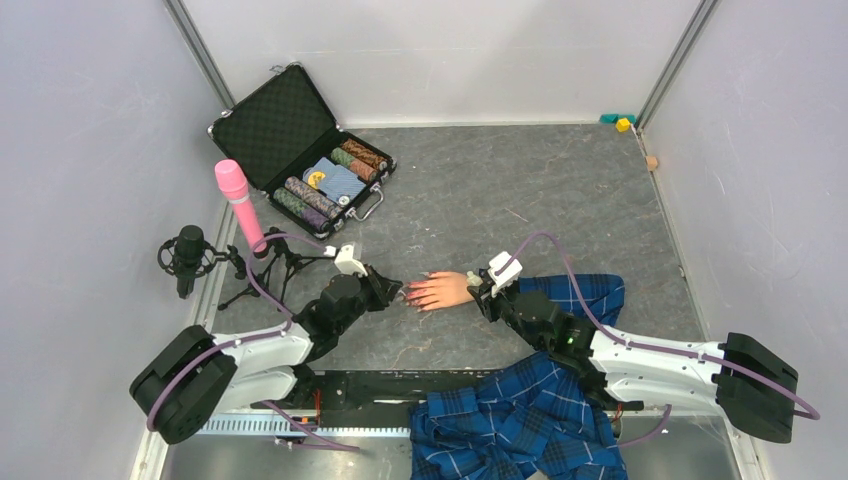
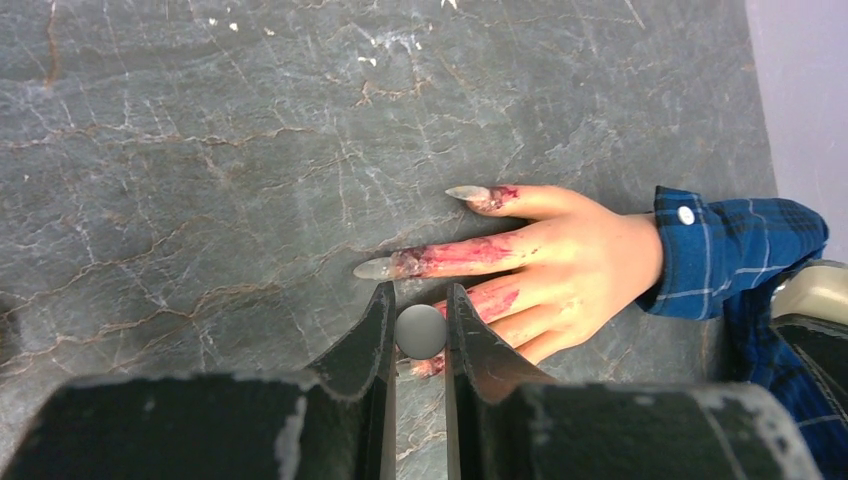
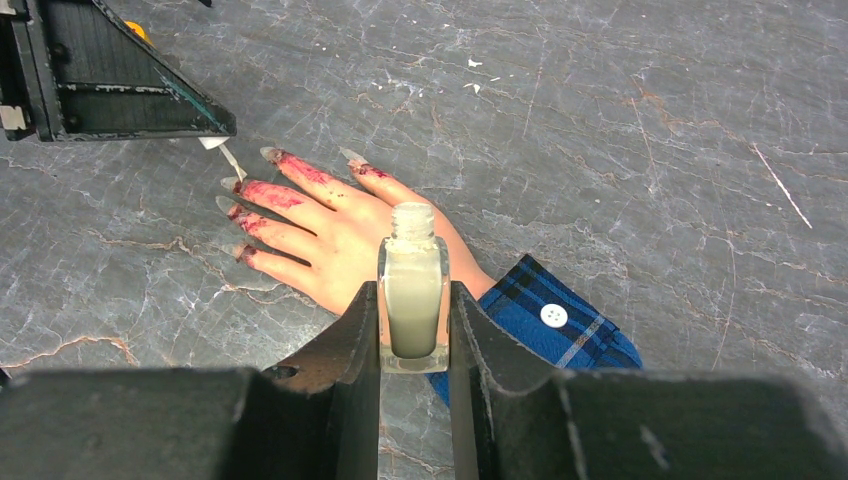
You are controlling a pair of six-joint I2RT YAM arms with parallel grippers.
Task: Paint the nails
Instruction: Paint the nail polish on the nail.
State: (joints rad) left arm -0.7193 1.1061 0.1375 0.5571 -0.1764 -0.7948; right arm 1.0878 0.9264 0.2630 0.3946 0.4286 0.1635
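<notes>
Both clenched: left claw [image 2: 420,298] grips brush cap [image 2: 420,332] over the nails [image 2: 372,268]; right claw [image 3: 413,292] grips bottle [image 3: 413,310].

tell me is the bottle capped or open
Open: the bottle in the right gripper shows a bare neck; the brush cap is in the left gripper.

One mannequin hand [image 3: 340,235], five nails [image 3: 270,154] counted. One polish bottle [image 3: 412,300], one brush cap [image 2: 420,331]. One open case [image 1: 275,125], far left. One pink microphone [image 1: 238,200], one black microphone [image 1: 188,255]. Three small blocks [image 1: 623,124], far right. One plaid cloth heap [image 1: 520,420], near.
</notes>
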